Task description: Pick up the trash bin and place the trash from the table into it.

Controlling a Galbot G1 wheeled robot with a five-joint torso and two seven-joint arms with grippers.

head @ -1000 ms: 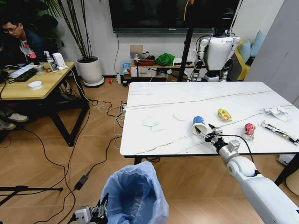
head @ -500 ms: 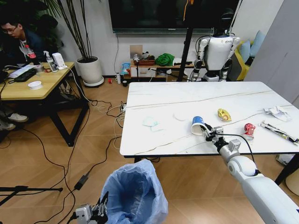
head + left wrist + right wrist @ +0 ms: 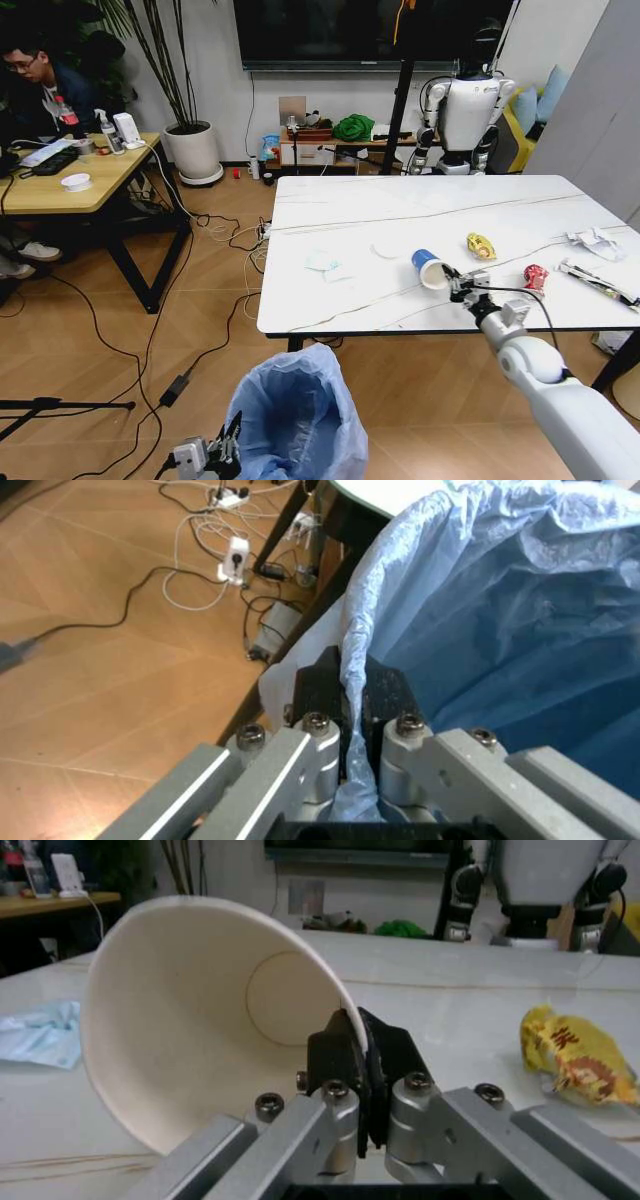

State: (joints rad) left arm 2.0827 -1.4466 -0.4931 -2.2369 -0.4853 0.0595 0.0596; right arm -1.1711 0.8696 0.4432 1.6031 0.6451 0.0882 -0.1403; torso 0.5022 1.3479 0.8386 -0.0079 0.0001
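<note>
The trash bin [image 3: 295, 415], lined with a crinkly blue bag, stands on the floor in front of the table's [image 3: 350, 215] near edge. My left gripper [image 3: 226, 456] is shut on its rim; the left wrist view shows the bag's edge [image 3: 352, 660] pinched between the fingers. My right gripper [image 3: 455, 283] is shut on the rim of the blue-and-white paper cup [image 3: 430, 268], held tilted just above the tabletop, its white inside [image 3: 200, 1020] facing the wrist camera. On the table lie a yellow wrapper [image 3: 480, 245], a red can [image 3: 535, 277], tissues [image 3: 325, 263], a white lid [image 3: 386, 250] and paper scraps [image 3: 595, 242].
A long black-and-white item [image 3: 598, 283] lies at the table's right edge. A wooden desk [image 3: 70, 180] stands to the left, with cables [image 3: 215, 300] trailing over the floor between it and the table. A white robot [image 3: 465, 110] stands behind the table.
My right gripper has lifted the cup off the tabletop and drawn it slightly right, towards me. The bin has shifted a little to the right with the left gripper.
</note>
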